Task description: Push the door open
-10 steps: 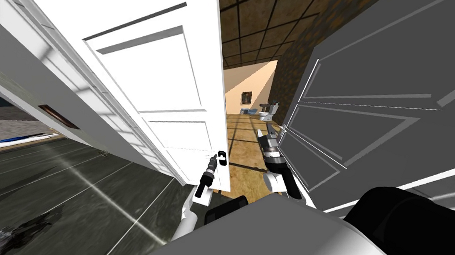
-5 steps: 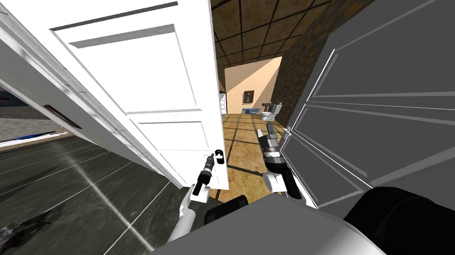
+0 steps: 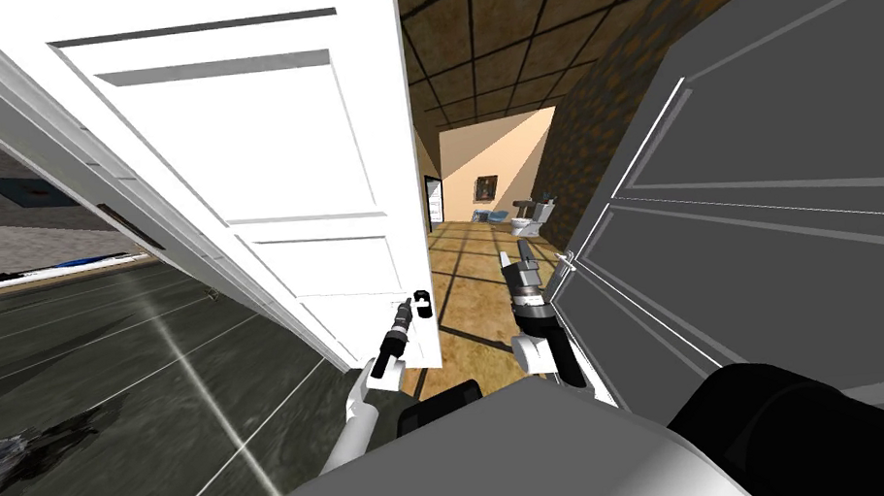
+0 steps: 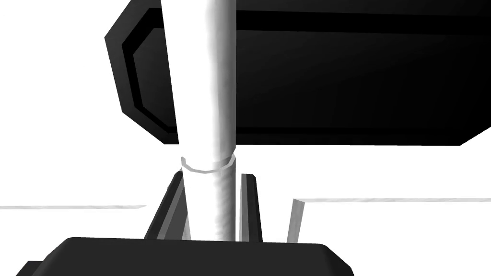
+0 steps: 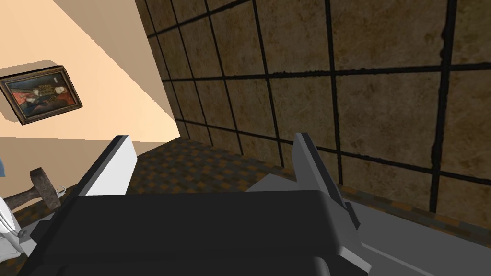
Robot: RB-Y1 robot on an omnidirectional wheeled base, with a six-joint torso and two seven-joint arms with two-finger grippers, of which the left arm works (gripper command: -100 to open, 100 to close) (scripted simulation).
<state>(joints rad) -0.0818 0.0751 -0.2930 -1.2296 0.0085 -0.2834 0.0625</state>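
Door has swung a bit further since 1 s ago: its free edge sits more to my left in head view and the gap past it is wider. L gripper has gone along w/ it. Head view has shifted a little too.

White panelled door now stands ajar to my front-left, free edge upright by the brown tiled floor. L gripper is at the handle, low on that edge. Wrist view: both fingers clamp the handle's pale bar, black plate just behind.

R gripper hangs in the gap, fingers spread wide, nothing between them, just beside a grey panelled door on my right.
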